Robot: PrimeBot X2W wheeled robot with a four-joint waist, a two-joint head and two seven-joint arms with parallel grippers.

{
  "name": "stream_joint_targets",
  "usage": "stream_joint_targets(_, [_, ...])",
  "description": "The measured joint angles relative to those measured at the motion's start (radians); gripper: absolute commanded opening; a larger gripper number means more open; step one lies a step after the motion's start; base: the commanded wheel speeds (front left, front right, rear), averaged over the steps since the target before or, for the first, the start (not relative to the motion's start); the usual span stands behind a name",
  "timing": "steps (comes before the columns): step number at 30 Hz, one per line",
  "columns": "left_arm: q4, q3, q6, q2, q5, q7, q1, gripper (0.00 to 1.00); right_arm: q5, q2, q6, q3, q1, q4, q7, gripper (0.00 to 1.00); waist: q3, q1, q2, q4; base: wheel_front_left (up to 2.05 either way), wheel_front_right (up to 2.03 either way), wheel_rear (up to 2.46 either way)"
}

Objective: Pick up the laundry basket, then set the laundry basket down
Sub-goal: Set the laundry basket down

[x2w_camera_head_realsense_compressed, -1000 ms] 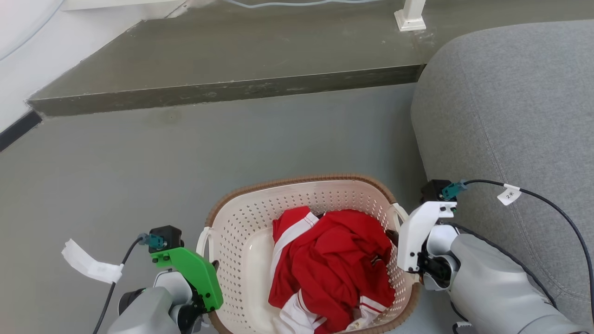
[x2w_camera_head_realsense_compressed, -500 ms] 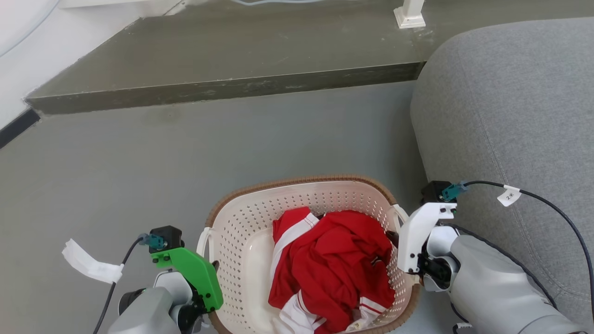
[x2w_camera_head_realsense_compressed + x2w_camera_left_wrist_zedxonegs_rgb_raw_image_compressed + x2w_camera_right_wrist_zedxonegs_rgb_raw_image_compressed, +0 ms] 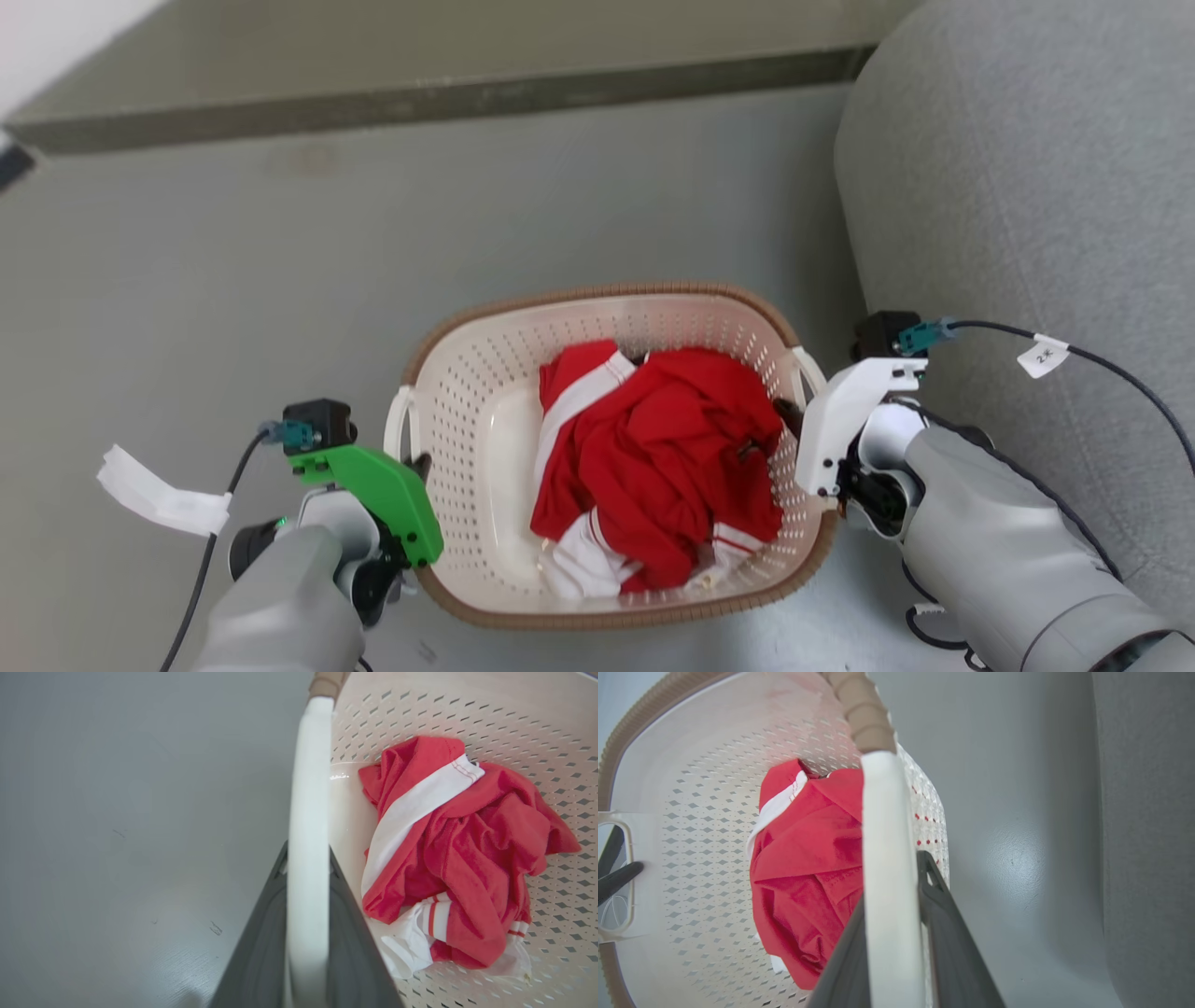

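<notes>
Cream plastic laundry basket [image 3: 597,292] sits between my arms over smooth grey floor [image 3: 233,280], with the sofa [image 3: 1027,187] near on my right. My left gripper [image 3: 307,854] clamps the left handle [image 3: 306,788]; my right gripper [image 3: 892,877] clamps the right handle [image 3: 882,812]. Probably mid-carry; floor contact unclear. Next: lower both sides level, then release

Smooth grey floor [image 3: 233,280], raised dark olive step [image 3: 420,56] beyond, grey upholstered sofa [image 3: 1027,168] at right
</notes>
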Motion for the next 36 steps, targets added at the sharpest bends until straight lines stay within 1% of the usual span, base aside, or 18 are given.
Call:
stream_joint_targets(7, [-0.005,0.0,0.0,0.002,0.006,-0.039,-0.031,0.0,0.0,0.0,0.001,-0.004,-0.027,0.001,-0.044,0.0,0.078,0.0,0.0,-0.002,0.0,0.0,0.0])
stream_joint_targets(23, [-0.035,0.017,0.0,0.015,0.021,-0.136,-0.169,0.0,-0.021,-0.011,0.002,-0.018,-0.159,0.002,-0.172,0.0,0.303,0.0001,0.0,-0.004,0.0,0.0,0.0])
stream_joint_targets(31, [-0.043,0.005,0.0,0.018,0.046,-0.166,-0.237,0.0,-0.029,-0.016,0.003,-0.03,-0.208,0.005,-0.23,0.0,0.417,0.0002,0.0,0.0,0.0,0.0,0.0])
stream_joint_targets(36, [-0.052,0.002,0.0,0.017,0.055,-0.179,-0.272,0.0,-0.032,-0.023,0.01,-0.034,-0.234,0.016,-0.26,0.0,0.485,0.0002,0.0,0.005,0.0,0.0,0.0])
